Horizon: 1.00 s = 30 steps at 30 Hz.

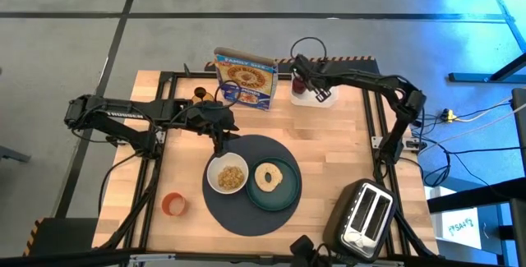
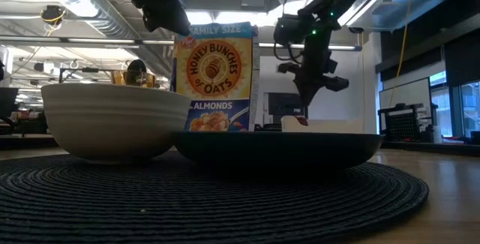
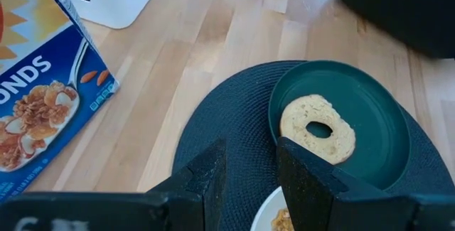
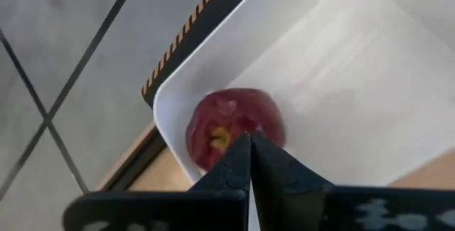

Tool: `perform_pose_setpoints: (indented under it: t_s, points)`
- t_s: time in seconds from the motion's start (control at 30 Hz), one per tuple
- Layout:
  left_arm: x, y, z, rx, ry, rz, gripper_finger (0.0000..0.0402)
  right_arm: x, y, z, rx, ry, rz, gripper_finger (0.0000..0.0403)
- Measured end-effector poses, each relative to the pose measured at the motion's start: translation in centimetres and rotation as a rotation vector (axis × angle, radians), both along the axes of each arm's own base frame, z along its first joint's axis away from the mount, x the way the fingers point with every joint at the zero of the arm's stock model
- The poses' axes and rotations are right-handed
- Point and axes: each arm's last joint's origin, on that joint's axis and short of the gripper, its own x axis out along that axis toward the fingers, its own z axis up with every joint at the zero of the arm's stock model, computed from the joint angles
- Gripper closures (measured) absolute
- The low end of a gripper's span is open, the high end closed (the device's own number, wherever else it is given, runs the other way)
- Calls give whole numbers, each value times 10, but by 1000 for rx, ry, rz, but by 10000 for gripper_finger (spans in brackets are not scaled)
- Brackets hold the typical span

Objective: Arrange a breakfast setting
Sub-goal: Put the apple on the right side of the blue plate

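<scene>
**Reaching for the fruit at the table's far edge**

Sitting at seven o'clock on the table, the orange cup (image 1: 173, 204) lies off the placemat (image 1: 251, 214). The white bowl (image 1: 228, 176) holds cereal, and just above it hangs the left gripper (image 3: 250, 178), fingers a little apart and empty. The bagel (image 1: 269, 176) lies on the teal plate (image 1: 289, 197). At one o'clock, the right gripper (image 4: 250, 161) hovers over the dark-red fruit (image 4: 234, 121) in a white tray (image 4: 341, 67), fingers closed together, gripping nothing. No spoon shows. Descending with the fingers closed would likely push the round fruit aside, or roll it against the tray wall.
</scene>
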Motion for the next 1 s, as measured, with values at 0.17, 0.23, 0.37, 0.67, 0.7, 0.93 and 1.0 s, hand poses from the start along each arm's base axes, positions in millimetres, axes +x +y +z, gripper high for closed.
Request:
perform_pose_setpoints:
  t_s: [0.17, 0.23, 0.37, 0.67, 0.7, 0.93, 1.0]
  points:
    - [0, 0, 0, -2, 1, 1, 283, 3, -6, 2, -26, -55, -7, 382]
    - [0, 0, 0, -6, 0, 6, 283, 2, -10, 2, -33, -68, -18, 364]
    - [0, 0, 0, -19, -2, 17, 283, -2, -19, 0, -2, -104, -27, 322]
    - [0, 0, 0, -15, 0, 24, 283, 4, -31, -15, 72, -172, -5, 283]
    - [0, 0, 0, -16, 0, 25, 283, 4, -30, -15, 75, -167, -9, 286]
    - [0, 0, 0, -17, -1, 26, 283, 2, -31, -15, 65, -158, -50, 331]
    - [0, 0, 0, -17, -1, 26, 283, 2, -31, -16, 65, -157, -60, 344]
